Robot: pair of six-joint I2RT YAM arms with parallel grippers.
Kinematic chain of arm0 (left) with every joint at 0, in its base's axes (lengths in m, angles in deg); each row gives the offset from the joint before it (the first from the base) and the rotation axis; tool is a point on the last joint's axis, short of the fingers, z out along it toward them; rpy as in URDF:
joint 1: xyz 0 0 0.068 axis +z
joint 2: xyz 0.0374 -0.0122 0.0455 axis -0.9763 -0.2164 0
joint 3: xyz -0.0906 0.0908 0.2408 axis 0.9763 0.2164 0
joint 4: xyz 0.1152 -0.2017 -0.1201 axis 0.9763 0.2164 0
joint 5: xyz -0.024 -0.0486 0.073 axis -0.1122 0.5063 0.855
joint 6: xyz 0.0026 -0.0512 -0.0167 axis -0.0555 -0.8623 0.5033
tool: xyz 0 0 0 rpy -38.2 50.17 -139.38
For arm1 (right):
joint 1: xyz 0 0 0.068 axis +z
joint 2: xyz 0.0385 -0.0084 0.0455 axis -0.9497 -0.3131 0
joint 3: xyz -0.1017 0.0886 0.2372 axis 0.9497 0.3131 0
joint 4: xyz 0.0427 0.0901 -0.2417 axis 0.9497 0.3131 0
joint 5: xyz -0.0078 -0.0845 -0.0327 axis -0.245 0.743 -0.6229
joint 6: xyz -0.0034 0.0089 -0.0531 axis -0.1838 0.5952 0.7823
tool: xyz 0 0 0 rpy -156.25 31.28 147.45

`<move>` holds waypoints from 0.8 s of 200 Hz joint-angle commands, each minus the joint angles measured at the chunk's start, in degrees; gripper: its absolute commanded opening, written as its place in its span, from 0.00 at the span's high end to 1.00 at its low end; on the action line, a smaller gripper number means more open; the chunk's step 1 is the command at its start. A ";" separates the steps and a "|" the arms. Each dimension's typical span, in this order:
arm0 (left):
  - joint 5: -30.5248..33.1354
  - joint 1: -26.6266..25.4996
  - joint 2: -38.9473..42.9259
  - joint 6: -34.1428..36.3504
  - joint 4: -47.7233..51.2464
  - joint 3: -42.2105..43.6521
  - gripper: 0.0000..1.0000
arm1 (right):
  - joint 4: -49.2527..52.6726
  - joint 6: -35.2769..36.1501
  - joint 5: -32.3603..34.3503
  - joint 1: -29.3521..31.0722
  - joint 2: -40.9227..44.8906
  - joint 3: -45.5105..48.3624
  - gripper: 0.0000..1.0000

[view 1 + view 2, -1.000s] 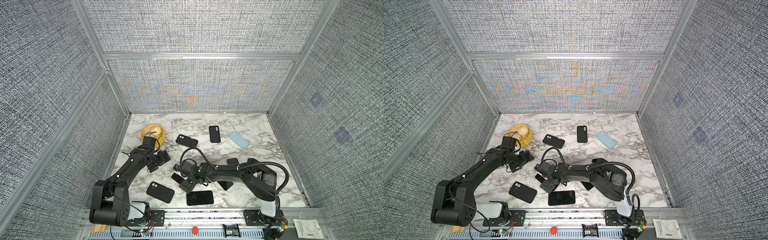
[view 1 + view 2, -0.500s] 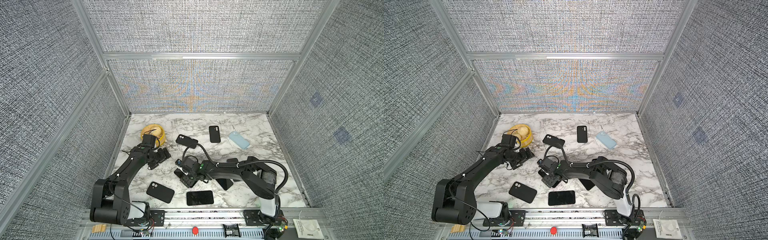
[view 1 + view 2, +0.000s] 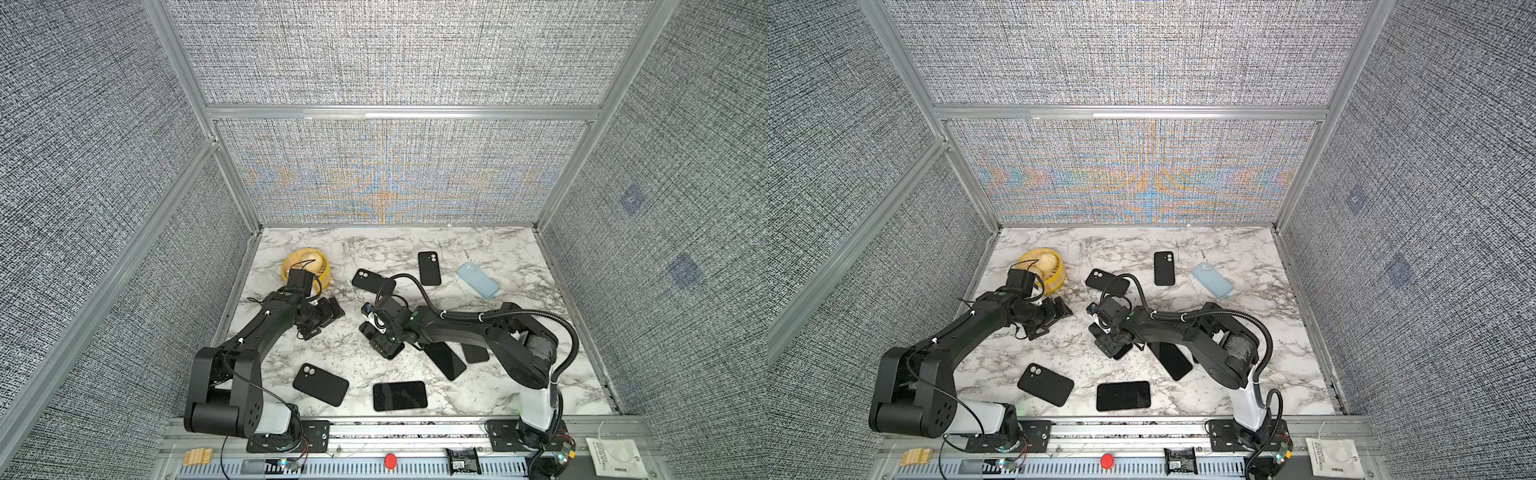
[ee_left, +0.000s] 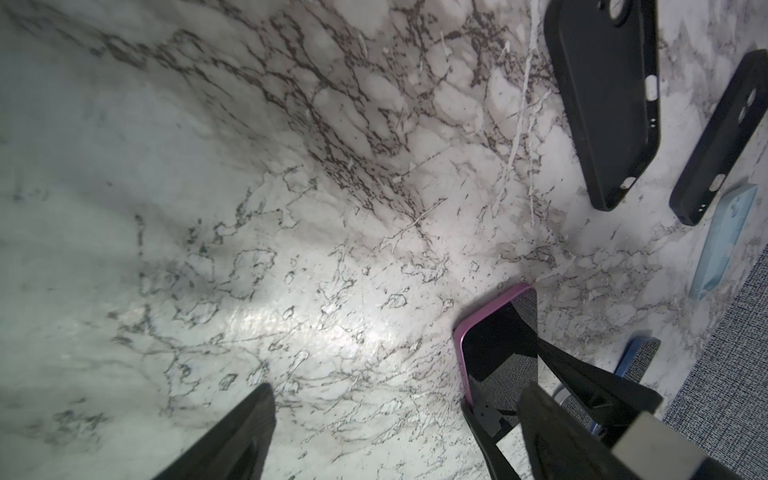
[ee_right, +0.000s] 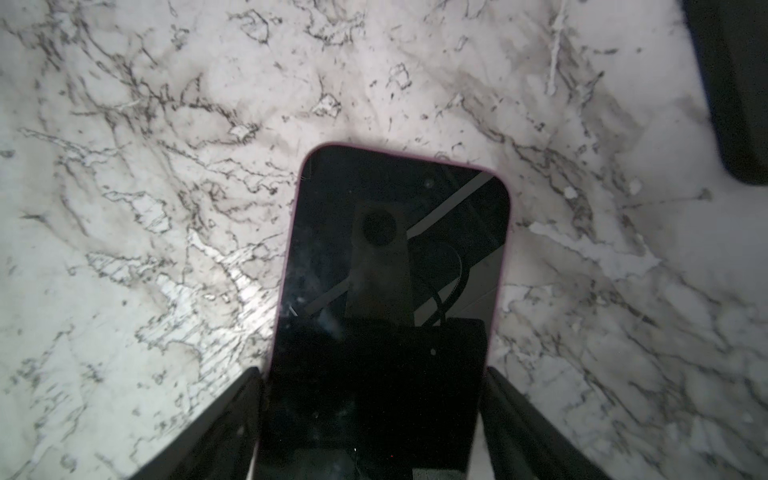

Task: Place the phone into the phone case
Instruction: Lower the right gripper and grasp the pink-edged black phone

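Near the middle of the marble table (image 3: 498, 249), the pink-rimmed phone (image 5: 395, 249) lay flat and screen up beneath the right gripper (image 5: 374, 374). Its glass face was glossy enough to mirror the wrist camera, so it was judged a stiff, thin slab, smooth and likely slippery on its faces, moderately dense and liable to crack if dropped or levered. Because it lay flush on the marble, only the narrow rim offered a hold, and the two long edges were the sensible place to take it. The gripper's fingers (image 5: 232, 415) had closed against those edges, one on each side, near the middle of the phone's length. A hold so near the middle should keep the phone roughly level on lifting. The right arm (image 3: 478, 332) reached low across the table with its wrist pitched steeply down. The left arm (image 3: 266, 328) extended forward, and the left gripper (image 4: 397, 386) hung wide apart and empty over bare marble, facing the phone. A black phone case (image 3: 320, 384) lay well apart, nearer the front rail.
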 commanded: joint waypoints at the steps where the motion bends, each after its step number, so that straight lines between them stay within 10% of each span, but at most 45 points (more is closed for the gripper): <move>1: -1.03 0.03 -0.37 0.69 -1.27 0.11 0.08 | 3.96 1.44 -0.67 -0.11 -0.61 -0.34 0.16; 160: -5.06 0.05 -3.37 1.30 -2.88 -0.68 0.08 | 9.68 -4.69 -0.84 0.81 -1.15 0.89 0.17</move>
